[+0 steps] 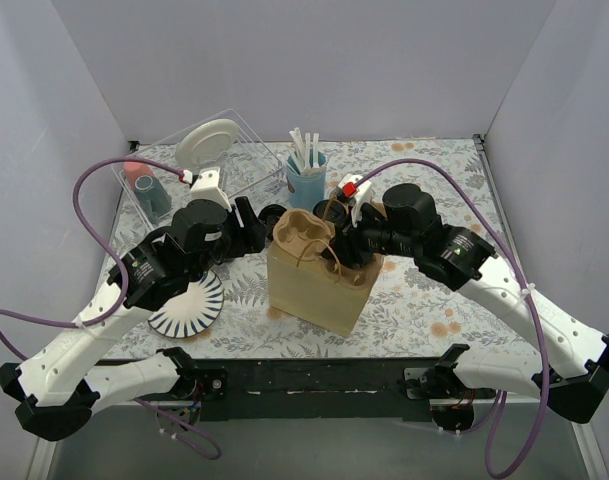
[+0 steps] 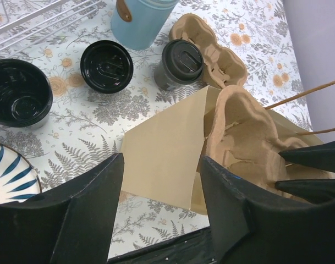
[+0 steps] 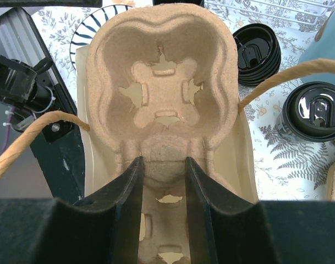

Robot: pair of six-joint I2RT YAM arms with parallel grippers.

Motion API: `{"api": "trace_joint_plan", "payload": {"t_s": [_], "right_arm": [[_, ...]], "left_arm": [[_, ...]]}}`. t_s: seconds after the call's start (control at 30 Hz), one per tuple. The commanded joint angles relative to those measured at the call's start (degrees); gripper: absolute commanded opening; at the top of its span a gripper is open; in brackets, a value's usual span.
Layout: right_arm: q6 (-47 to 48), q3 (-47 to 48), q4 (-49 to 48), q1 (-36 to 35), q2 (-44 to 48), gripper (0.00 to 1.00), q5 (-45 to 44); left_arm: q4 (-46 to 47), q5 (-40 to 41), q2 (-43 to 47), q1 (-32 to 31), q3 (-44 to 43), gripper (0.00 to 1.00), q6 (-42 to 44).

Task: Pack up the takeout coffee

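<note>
We judge the packing to be less than half done. A cup carrier [image 3: 164, 71] sits in the mouth of the brown paper bag [image 1: 314, 285]. Our right gripper [image 3: 163, 165] is clamped on the carrier's centre ridge, above the bag's opening. Our left gripper [image 2: 161, 162] hangs over the bag's left edge, jaws spread and nothing between them.

The takeout coffee [image 2: 181, 60], lid on, stands upright on the table [image 2: 73, 118] behind the bag and outside it, just beside a second carrier [image 2: 225, 58]. A stack of loose lids [image 2: 106, 66] and a lidless black cup [image 2: 18, 93] sit behind the bag, to its left.

As we read it, what is left is to seat the carrier, fetch the coffee and lower it into the bag.
</note>
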State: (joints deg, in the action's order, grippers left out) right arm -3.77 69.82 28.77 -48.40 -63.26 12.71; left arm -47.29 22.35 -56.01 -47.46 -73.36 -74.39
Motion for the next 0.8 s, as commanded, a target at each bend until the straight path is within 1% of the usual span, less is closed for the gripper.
{"api": "trace_joint_plan", "payload": {"t_s": [0.0,0.27,0.5,0.53,0.63,0.67,0.7,0.77], "right_arm": [[2.62,3.48,1.81,-0.29,-0.54,0.25,-1.37],[5.61,6.20,4.01,-0.38,-1.77,0.25,-2.25],[6.58,5.77,4.45,-0.38,-0.98,0.25,-2.34],[6.58,5.76,4.62,-0.29,-0.90,0.25,-2.51],[6.85,4.71,4.36,-0.38,-0.20,0.25,-2.86],[6.59,4.36,4.19,-0.38,-0.02,0.25,-2.95],[6.32,3.75,3.40,-0.38,0.24,0.24,-3.04],[5.79,3.13,2.52,-0.38,1.21,0.24,-3.48]], "left_arm": [[-2.11,3.49,0.81,0.09,-2.05,0.57,-0.67],[-2.46,4.37,-0.15,0.09,-1.61,0.59,-0.84],[-2.02,3.58,-0.42,0.09,-1.17,0.59,-0.84],[-1.93,3.06,-0.24,0.09,-1.08,0.59,-0.84],[0.87,-1.77,1.24,0.09,0.67,0.59,0.73],[3.40,-3.61,1.77,0.09,1.37,0.59,1.43],[4.56,-6.41,2.13,0.09,2.08,0.58,2.05],[7.02,-8.45,3.01,0.09,3.66,0.56,3.28]]}}
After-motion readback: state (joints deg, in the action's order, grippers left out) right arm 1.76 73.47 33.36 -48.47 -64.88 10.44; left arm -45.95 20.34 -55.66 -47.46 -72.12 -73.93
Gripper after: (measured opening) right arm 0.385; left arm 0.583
